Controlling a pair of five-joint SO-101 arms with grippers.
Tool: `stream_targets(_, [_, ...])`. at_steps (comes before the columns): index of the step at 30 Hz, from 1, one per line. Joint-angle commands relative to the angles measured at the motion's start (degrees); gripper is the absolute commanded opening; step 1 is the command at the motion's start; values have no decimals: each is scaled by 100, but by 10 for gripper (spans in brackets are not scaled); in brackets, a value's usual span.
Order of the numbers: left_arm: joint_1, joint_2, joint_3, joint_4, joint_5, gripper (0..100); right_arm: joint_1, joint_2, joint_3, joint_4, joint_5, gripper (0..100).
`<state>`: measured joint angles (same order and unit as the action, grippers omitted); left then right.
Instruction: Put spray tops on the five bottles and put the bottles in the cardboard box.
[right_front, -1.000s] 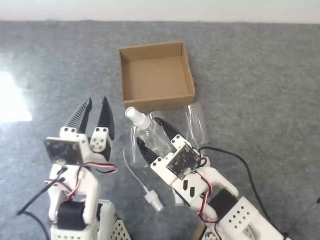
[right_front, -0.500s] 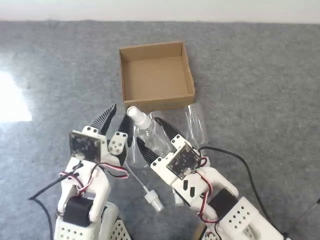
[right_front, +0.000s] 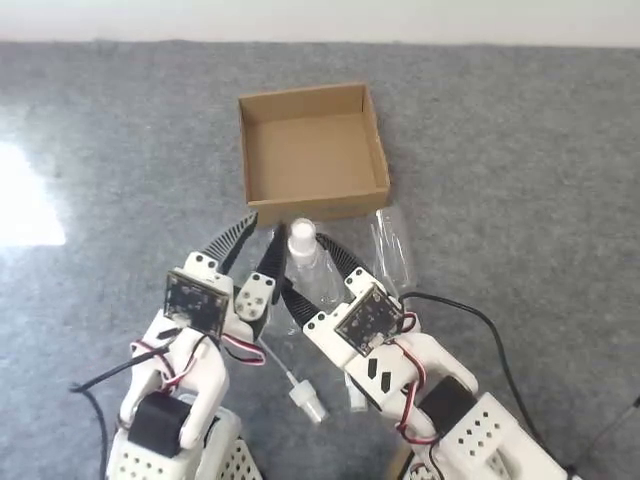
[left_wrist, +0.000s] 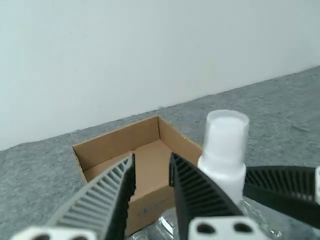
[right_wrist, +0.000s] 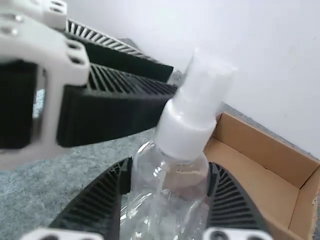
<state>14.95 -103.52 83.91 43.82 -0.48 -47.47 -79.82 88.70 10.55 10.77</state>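
A clear bottle (right_front: 312, 280) with a white spray top (right_front: 302, 240) stands upright just in front of the cardboard box (right_front: 312, 150). My right gripper (right_front: 303, 268) is shut on the bottle's body (right_wrist: 170, 190), one finger on each side. The left gripper (right_front: 255, 242) is open right beside the spray top (left_wrist: 225, 145), on its left, with nothing between its fingers (left_wrist: 192, 190). Through their gap the box (left_wrist: 115, 145) shows, and it holds nothing. In the right wrist view the left gripper's fingers (right_wrist: 115, 105) lie close beside the spray top (right_wrist: 195, 110).
A loose spray top (right_front: 305, 400) with a thin dip tube lies on the grey table between the two arm bases. Other clear plastic bottles (right_front: 395, 245) lie in front of the box, right of the bottle. Bare carpet stretches to the far left and right.
The left arm has swung right until its open gripper is next to the bottle's spray top. The bottle, leaning left before, now stands upright in the right gripper.
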Motion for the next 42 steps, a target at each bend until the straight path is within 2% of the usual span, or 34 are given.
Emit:
stream_targets(1, [316,-97,-127,273,-167,111,31,-136,-167,-136,114,107])
stream_targets(11, [273,-97,-268,448,-123,108,31,-145,-167,-110,114,107])
stream_targets(19, [-466,-105,-400,440,316,108,31,-136,-158,-110,114,107])
stream_targets(27, [-844,-105,-426,422,316,108,40,-119,-158,-110,114,107])
stream_targets(33, [-844,-105,-453,316,255,109,40,-110,-149,-101,114,107])
stream_targets(37, [-862,-105,-418,290,-264,108,40,-101,-149,-101,114,107])
stream_targets(42, [-1538,-105,-418,264,-325,108,180,-119,-158,-101,114,107])
